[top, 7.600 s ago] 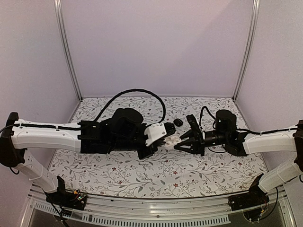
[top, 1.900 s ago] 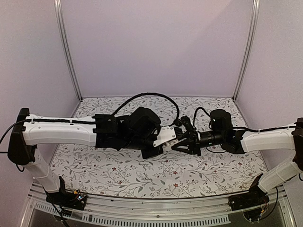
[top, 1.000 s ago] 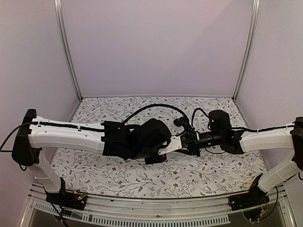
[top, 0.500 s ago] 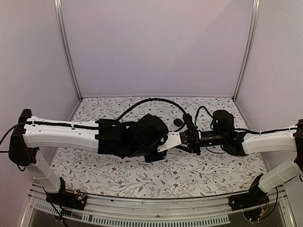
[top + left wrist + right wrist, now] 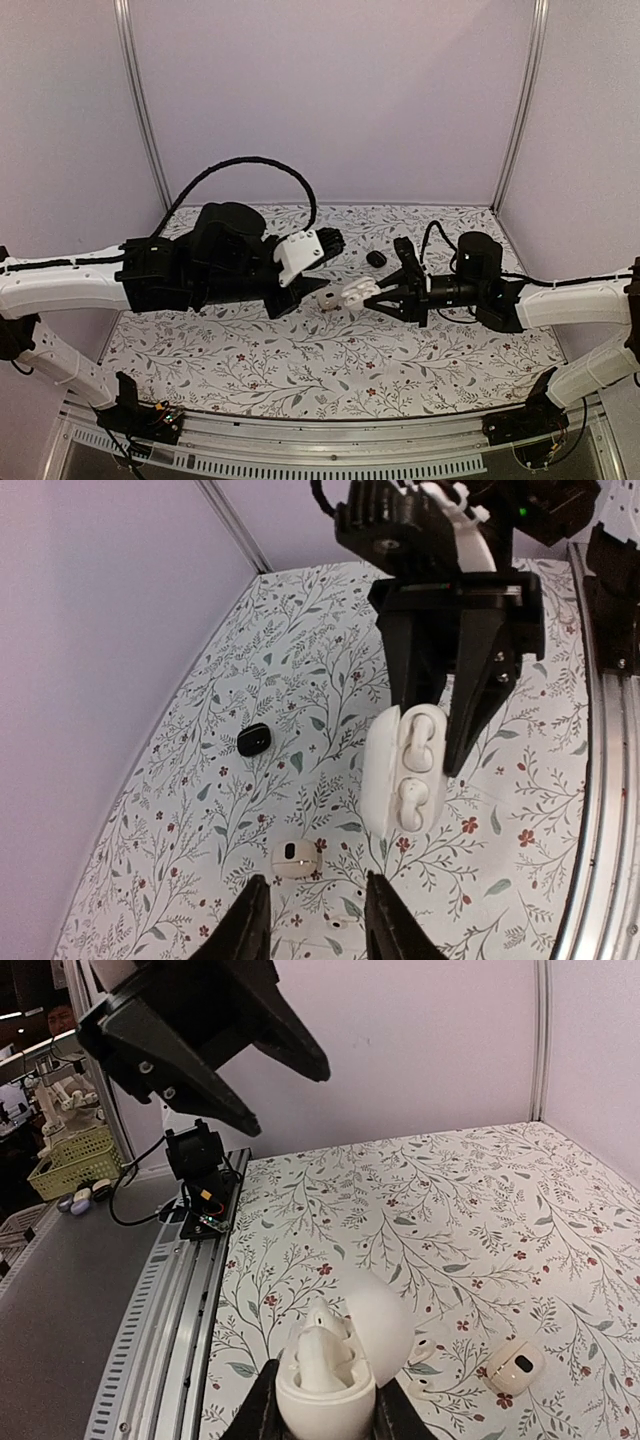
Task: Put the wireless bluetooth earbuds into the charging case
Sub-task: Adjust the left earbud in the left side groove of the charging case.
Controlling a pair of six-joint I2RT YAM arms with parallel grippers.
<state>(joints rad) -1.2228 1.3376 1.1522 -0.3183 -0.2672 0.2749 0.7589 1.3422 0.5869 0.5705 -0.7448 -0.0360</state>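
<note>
My right gripper [image 5: 372,294] is shut on an open white charging case [image 5: 352,292], lid flipped back, held well above the table. In the left wrist view the case [image 5: 380,780] holds two white earbuds [image 5: 412,792]; the right wrist view shows them [image 5: 326,1345] inside the case [image 5: 325,1400]. Two more white earbuds [image 5: 359,894] lie loose on the table beside the case [image 5: 420,1386]. My left gripper [image 5: 335,240] is open and empty, raised back left of the case; in its own view [image 5: 312,925] the loose earbuds lie below its fingers. No black earbuds show.
A small closed white case [image 5: 327,299] lies on the flowered table just left of the held case [image 5: 296,858] [image 5: 513,1367]. A closed black case [image 5: 376,259] lies farther back [image 5: 253,740]. Walls enclose the table on three sides.
My left arm has pulled back left and up from the held case, which it was pressed against. The open case and the small white case now show. The right gripper has barely moved.
</note>
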